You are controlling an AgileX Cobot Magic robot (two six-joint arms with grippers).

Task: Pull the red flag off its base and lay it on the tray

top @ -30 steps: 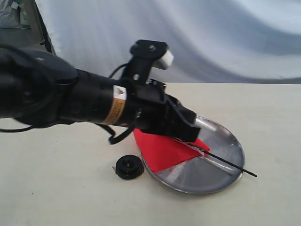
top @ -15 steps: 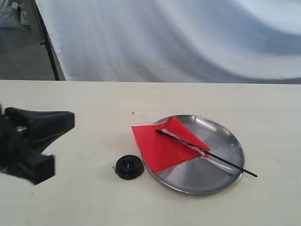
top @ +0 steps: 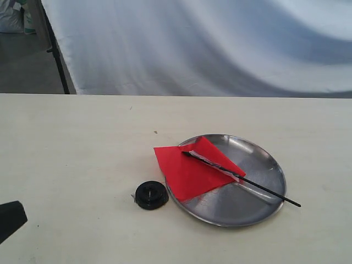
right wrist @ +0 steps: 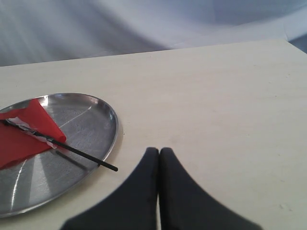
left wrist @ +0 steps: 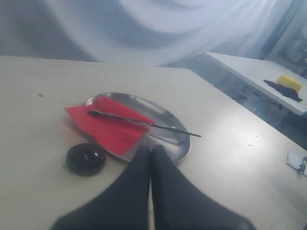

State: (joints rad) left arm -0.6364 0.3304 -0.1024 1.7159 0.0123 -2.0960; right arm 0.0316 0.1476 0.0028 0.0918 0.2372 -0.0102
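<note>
Red cloth flag on thin black stick [top: 190, 173]: lies on round shiny steel tray [top: 258, 157]. Seems light, limp; best pinched at stick. Left end effector [left wrist: 151, 153], right end effector [right wrist: 159, 152]: pressed together.

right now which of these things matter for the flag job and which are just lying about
Job: red flag, base, tray.
Lying about: yellow block and dark cloth on the side table; black stand.

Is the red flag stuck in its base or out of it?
Out. The red flag lies flat across the tray, and the base sits empty beside it.
</note>
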